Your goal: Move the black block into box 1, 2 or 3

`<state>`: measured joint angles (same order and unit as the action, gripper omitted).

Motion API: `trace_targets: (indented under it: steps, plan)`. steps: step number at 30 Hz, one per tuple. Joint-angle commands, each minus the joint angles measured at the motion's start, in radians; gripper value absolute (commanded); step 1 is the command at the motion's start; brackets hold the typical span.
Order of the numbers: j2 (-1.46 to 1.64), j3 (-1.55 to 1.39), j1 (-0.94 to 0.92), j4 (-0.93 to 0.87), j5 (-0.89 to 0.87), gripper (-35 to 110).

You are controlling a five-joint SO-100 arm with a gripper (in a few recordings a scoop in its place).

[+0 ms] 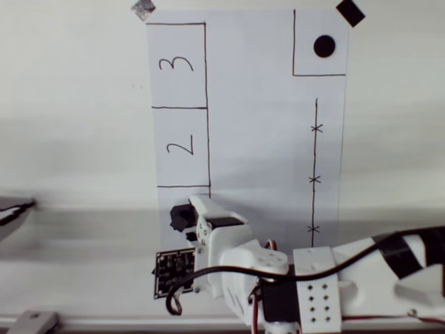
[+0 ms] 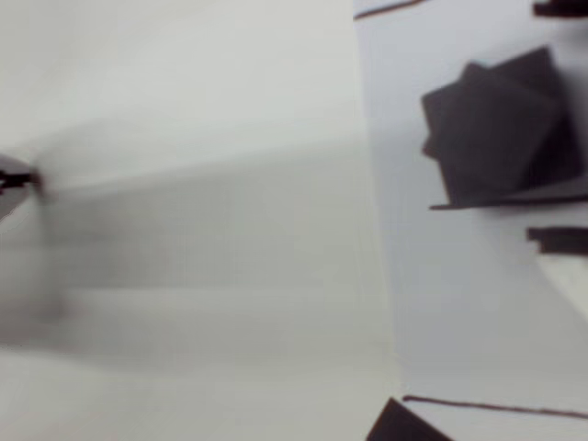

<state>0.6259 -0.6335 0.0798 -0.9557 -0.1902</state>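
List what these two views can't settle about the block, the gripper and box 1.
- Box 1: in the overhead view the arm covers the paper below box 2, so its outline and number are hidden.
- Gripper: fingertips merge with the black block overhead; open or shut is unclear.
- Black block: blurred in the wrist view and near the right edge; whether it rests on the paper or is lifted is unclear.

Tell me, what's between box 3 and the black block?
Box 2 lies between box 3 and the black block in the overhead view.
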Motion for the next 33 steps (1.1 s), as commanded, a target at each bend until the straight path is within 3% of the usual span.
trace_targets:
  steps: [1, 7, 14, 33]
  plan:
    - [0.181, -0.012, 0.025, 0.009, -0.023, 22]
    - [0.316, -0.117, 0.038, 0.008, -0.034, 21]
    - [0.535, -0.345, 0.049, 0.008, -0.029, 0]
    - [1.282, -1.184, 0.026, -0.028, 0.087, 0]
